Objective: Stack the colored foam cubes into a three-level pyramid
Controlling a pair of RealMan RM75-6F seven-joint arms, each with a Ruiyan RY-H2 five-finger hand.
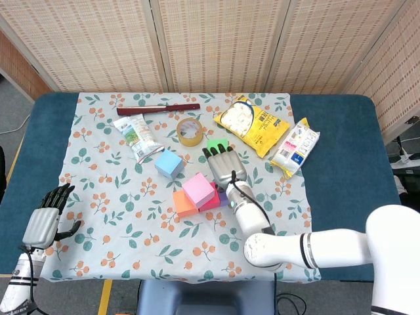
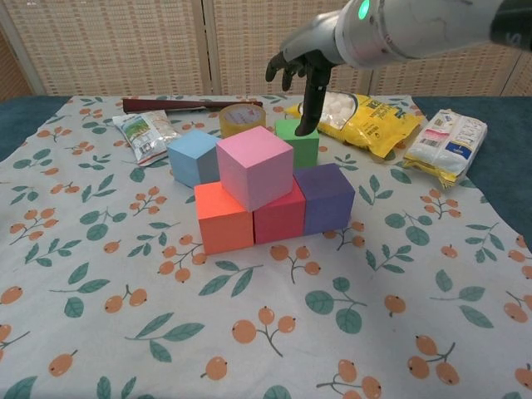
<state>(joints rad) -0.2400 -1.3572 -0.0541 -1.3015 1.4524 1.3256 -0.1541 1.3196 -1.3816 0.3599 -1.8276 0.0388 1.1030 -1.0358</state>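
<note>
Pink cube [image 2: 254, 171] atop orange cube [image 2: 223, 219] and red cube [image 2: 280, 218], right hand [image 2: 304, 60] empty, fingers spread, above green cube [image 2: 298, 141]

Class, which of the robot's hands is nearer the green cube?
The right. The right hand hovers just above the green cube, fingers pointing down at it. The left hand sits far off, beyond the cloth's near left edge.

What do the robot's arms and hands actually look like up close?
The right arm is glossy white with black joint rings, a black cable and a green light near the wrist. Both the right hand and left hand have silver-grey backs and black fingers.
</note>
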